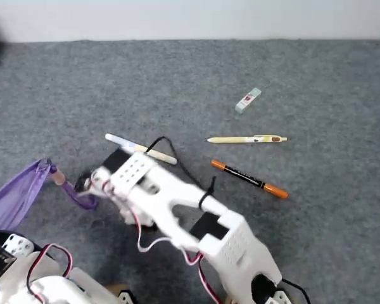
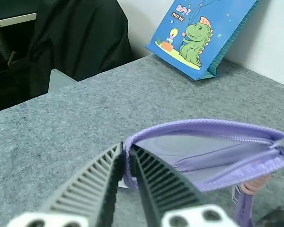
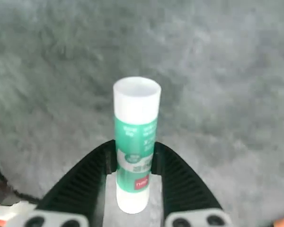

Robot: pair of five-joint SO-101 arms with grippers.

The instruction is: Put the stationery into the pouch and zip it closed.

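The purple pouch (image 1: 16,193) lies at the table's left, its mouth open (image 2: 203,151). My left gripper (image 2: 126,151) is shut on the pouch's rim. My right gripper (image 3: 134,147) is shut on a green-and-white glue stick (image 3: 136,123) above the grey mat. In the high view the right arm (image 1: 177,202) stretches toward the pouch, its gripper (image 1: 88,182) well to the right of the pouch. A pale blue and cream pen (image 1: 139,149), a yellow pen (image 1: 247,139), an orange-capped black marker (image 1: 248,178) and an eraser (image 1: 247,100) lie loose on the mat.
A pink zipper charm (image 1: 57,176) hangs at the pouch's right end. A blue dinosaur gift bag (image 2: 199,33) leans on the wall beyond the pouch. A dark chair (image 2: 75,38) stands past the table edge. Bare mat (image 1: 177,82) stretches across the back.
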